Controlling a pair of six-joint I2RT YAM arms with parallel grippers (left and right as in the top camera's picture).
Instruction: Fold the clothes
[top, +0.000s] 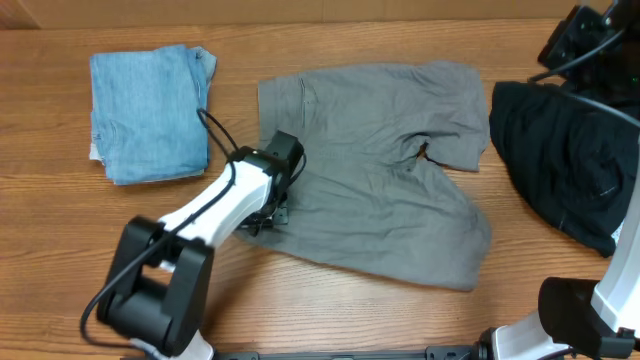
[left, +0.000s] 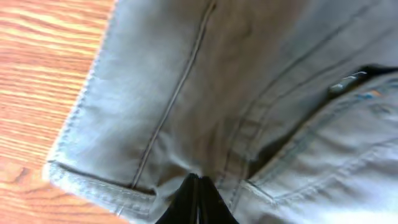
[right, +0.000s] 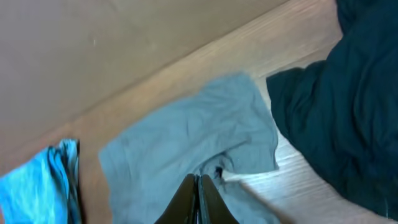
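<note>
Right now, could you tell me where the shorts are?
In the overhead view, the shorts lie spread mid-table, between the denim at left and the black garment at right.

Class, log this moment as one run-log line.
task: fold clothes | left tool: shut, at edge of shorts | right tool: shut, raised, empty | shorts: spread out, unfolded
</note>
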